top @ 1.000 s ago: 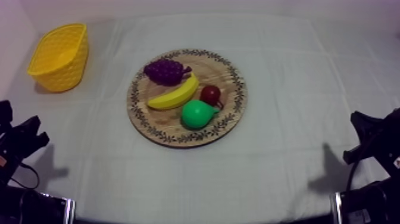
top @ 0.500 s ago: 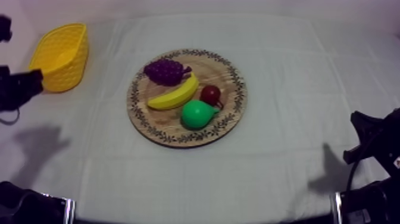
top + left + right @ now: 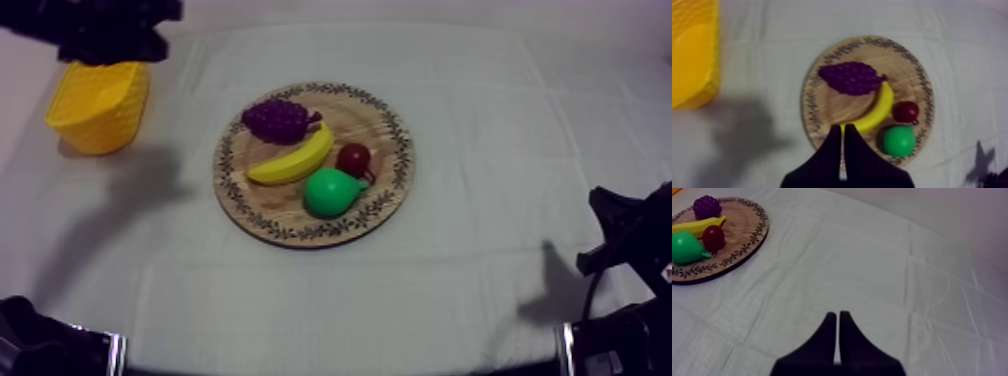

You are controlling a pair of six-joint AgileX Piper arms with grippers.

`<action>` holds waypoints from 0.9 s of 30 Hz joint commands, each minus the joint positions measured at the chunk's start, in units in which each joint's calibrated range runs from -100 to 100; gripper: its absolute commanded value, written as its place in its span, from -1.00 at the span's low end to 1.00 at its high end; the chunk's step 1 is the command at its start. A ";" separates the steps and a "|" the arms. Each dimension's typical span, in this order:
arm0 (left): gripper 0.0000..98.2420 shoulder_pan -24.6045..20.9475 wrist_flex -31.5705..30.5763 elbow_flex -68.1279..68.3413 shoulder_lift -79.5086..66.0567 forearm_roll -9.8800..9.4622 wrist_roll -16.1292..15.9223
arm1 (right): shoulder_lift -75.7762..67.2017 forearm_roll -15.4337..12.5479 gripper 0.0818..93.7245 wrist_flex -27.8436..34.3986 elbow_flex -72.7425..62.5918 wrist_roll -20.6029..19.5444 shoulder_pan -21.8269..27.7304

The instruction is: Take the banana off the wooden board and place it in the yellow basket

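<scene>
Two neighbours, grapes and pear, hem in the banana on the wooden board mid-frame; my left gripper and right gripper are clenched empty, so a careless grab could knock them.

One wooden board, one yellow basket, one banana, one pear, one grape bunch, one small red fruit.

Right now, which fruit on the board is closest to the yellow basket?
The purple grapes, on the board's side facing the basket; the banana, the small red fruit and the pear all lie farther from it.
</scene>
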 commanded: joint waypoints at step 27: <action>-1.00 8.63 5.68 -23.47 28.01 4.05 -16.10 | -0.01 0.00 -0.99 0.02 0.04 0.01 0.02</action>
